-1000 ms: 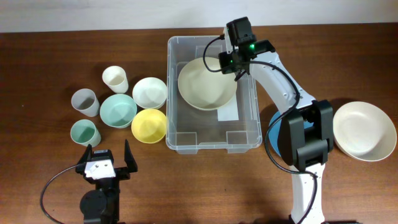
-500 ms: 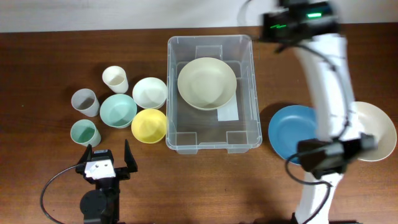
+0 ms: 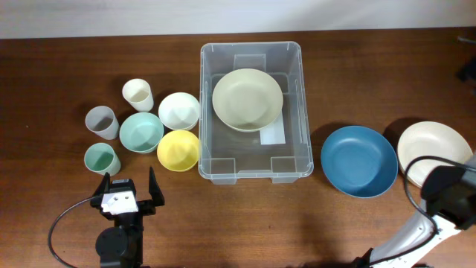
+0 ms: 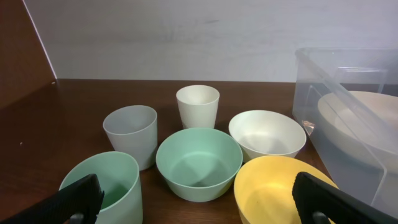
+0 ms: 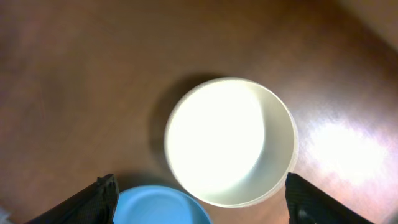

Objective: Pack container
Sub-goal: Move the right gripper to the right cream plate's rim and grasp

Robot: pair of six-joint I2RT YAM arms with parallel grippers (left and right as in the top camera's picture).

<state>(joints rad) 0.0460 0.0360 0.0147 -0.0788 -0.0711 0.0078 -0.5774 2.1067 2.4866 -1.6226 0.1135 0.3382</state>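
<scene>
Since a moment ago the right arm [image 3: 446, 195] has swung clear of the container [image 3: 251, 47], and only part of it shows at the lower right of the overhead frame. That clear bin sits on the tabletop [image 3: 59, 74] in the upper middle of the frame, with a big cream bowl [image 3: 247, 99] in its upper half and a white label [image 3: 273, 135] just below that. Right of it lies a blue plate [image 3: 358, 161], with a second cream bowl [image 3: 431, 152] just beside it at the frame's right edge. The right claw [image 5: 202, 196] hangs over that bowl, fingers spread wide, gripping nothing. Left of the bin cluster a white bowl [image 3: 178, 110], yellow bowl [image 3: 178, 150], mint bowl [image 3: 140, 132] and three cups [image 3: 102, 122]. The left claw [image 3: 126, 195], lower left, is spread apart too and empty.
</scene>
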